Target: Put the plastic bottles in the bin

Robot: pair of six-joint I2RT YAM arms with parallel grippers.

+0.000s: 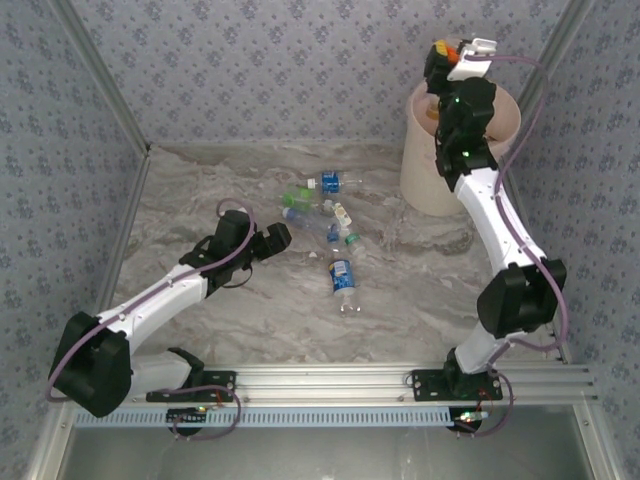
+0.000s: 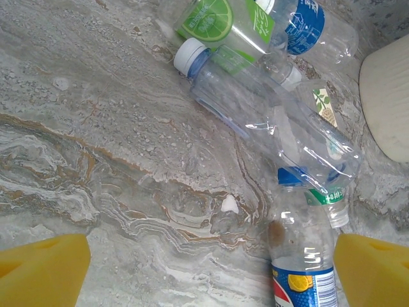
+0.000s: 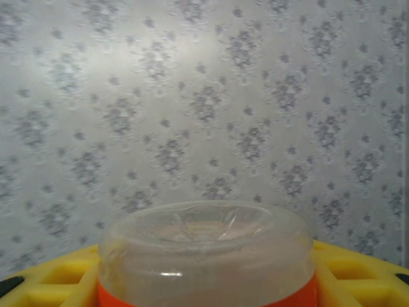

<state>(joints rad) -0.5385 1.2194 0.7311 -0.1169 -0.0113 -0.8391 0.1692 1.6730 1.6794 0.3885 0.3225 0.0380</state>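
Observation:
Several plastic bottles [image 1: 338, 232] lie scattered mid-table. In the left wrist view a blue-capped bottle with a blue label [image 2: 302, 254] lies closest, by the right finger. Beyond it are a clear white-capped bottle [image 2: 255, 96], a lime-green labelled one [image 2: 217, 22] and a blue-labelled one [image 2: 310, 25]. My left gripper [image 1: 277, 238] [image 2: 208, 275] hangs open just left of the cluster, nothing between its yellow fingers [image 2: 45, 268]. My right gripper [image 1: 441, 56] [image 3: 204, 288] is raised above the bin [image 1: 500, 140], shut on an orange-labelled bottle [image 1: 445, 48] [image 3: 204, 249].
The cream bin stands at the back right corner, its side also seen at the right edge of the left wrist view [image 2: 390, 96]. Patterned walls close in the marble table [image 1: 230, 310] on three sides. Bare tabletop lies at the front and left.

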